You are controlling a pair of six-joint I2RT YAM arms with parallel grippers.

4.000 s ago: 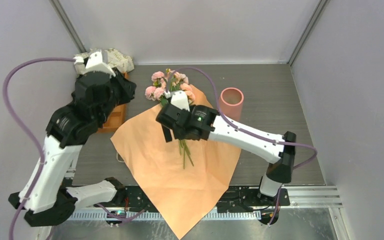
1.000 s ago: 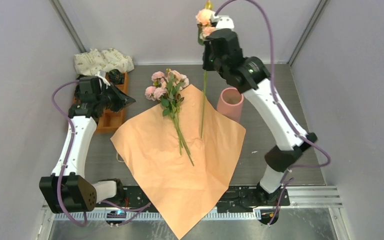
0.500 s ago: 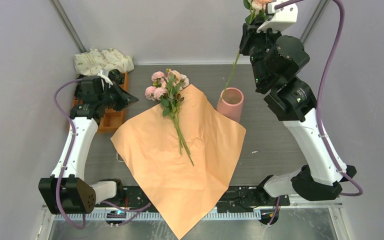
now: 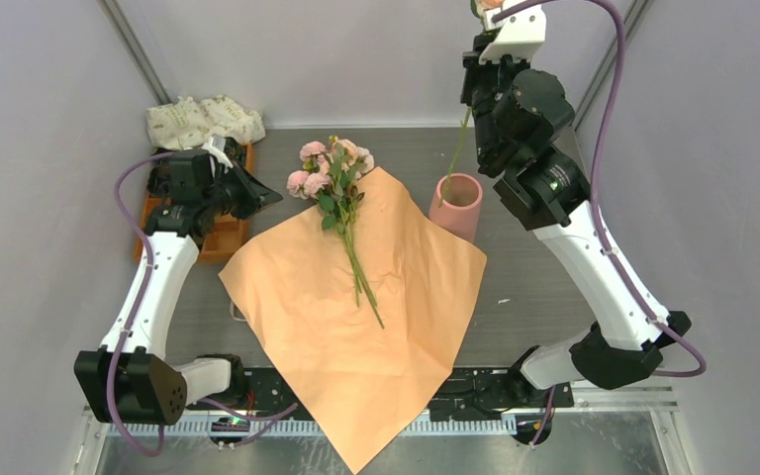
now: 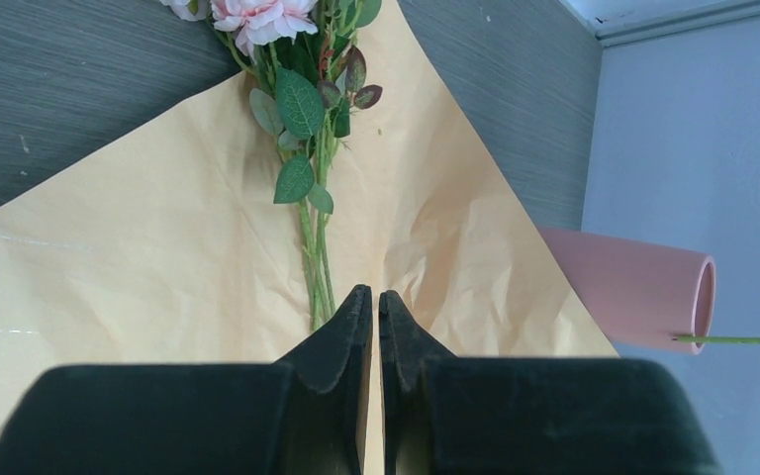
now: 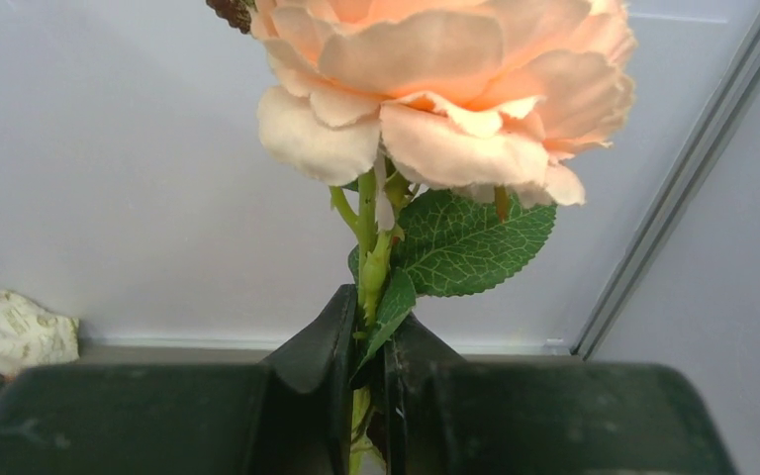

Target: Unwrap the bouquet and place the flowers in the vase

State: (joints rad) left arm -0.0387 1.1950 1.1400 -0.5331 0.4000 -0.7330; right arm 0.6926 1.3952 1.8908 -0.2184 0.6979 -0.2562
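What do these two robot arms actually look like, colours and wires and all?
The left arm and right arm both have smooth white links joined by chunky black joints. A lilac cable loops loosely along each. Each wrist carries a white block, and ends in two dark, wedge-shaped jaws.

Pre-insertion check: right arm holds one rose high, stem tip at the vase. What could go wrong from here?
1. The tip of the stem hangs right at the vase rim; lowering could snag it and tip the tall vase.
2. The right gripper pinches stem and leaf just under the rose, so the long free stem may swing off target.
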